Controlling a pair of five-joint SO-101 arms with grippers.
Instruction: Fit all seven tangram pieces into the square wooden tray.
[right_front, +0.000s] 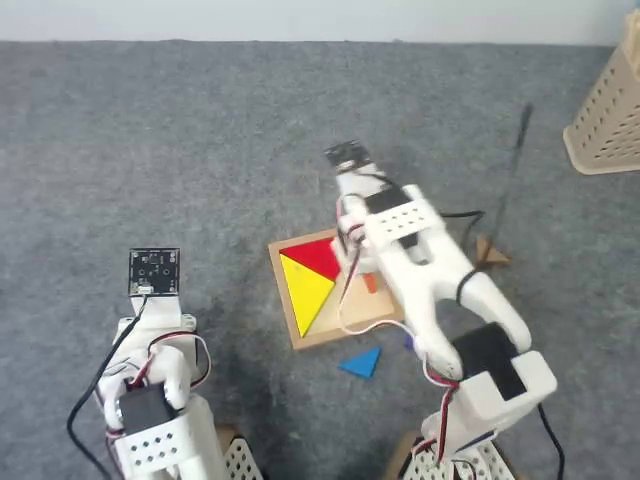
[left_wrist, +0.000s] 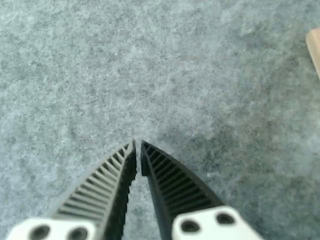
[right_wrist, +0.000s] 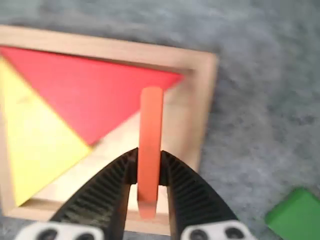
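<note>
Two of seven seated.
I'm gripping the orange piece (right_wrist: 150, 125) with the right gripper (right_wrist: 149, 170) over the tray (right_wrist: 200, 65), beside the red triangle (right_wrist: 85, 95) and yellow triangle (right_wrist: 35, 150); left gripper (left_wrist: 138, 146) is sitting closed, empty.

Grey carpeted table (right_front: 150, 130). On it: square wooden tray (right_front: 330, 325), centre; blue triangle (right_front: 362, 362) just off the tray's near edge; green piece (right_wrist: 295, 212) near a tray corner; small brown piece (right_front: 490, 252); perforated beige block (right_front: 608, 110), far corner.
</note>
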